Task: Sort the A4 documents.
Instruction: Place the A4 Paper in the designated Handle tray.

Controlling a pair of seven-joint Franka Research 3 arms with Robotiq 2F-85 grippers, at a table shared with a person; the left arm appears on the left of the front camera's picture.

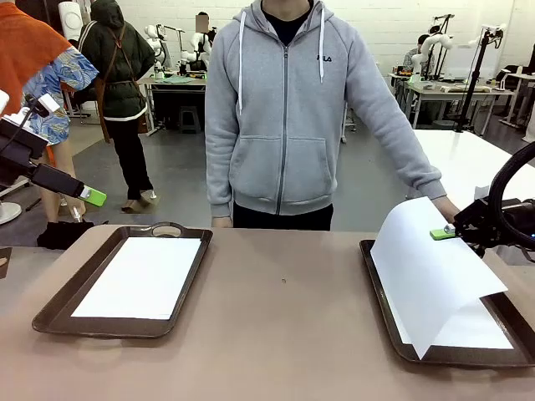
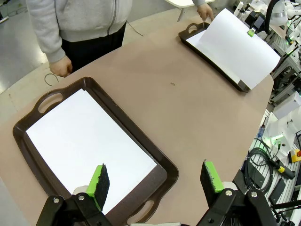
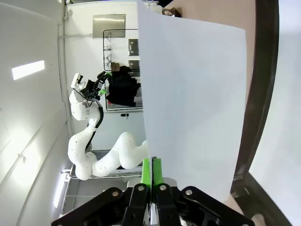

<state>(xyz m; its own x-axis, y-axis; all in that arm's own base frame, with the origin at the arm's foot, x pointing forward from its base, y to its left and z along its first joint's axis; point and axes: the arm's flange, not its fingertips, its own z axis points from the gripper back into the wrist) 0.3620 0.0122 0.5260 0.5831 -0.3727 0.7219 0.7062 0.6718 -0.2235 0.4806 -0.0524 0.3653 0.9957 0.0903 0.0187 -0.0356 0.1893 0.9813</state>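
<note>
Front view: the right gripper (image 1: 445, 233) has its jaws pinched shut on the edge of one sheet (image 1: 430, 271), lifted and tilted above the right tray (image 1: 386, 313), where another sheet (image 1: 476, 330) lies flat. A third sheet (image 1: 142, 277) lies in the left tray (image 1: 58, 305). The left gripper (image 1: 92, 197) hangs above the counter (image 1: 284, 334) near that tray, jaws wide apart and empty. The step in hand looks like laying the lifted sheet down in the right tray; next it likely has to settle onto the sheet there without the limp paper folding or dragging.

The right wrist view shows the pads (image 3: 146, 169) meeting on the paper's edge. The left wrist view shows the open pads (image 2: 99, 181) over the left tray's near end, and the person's hand (image 2: 205, 10) by the far tray.
</note>
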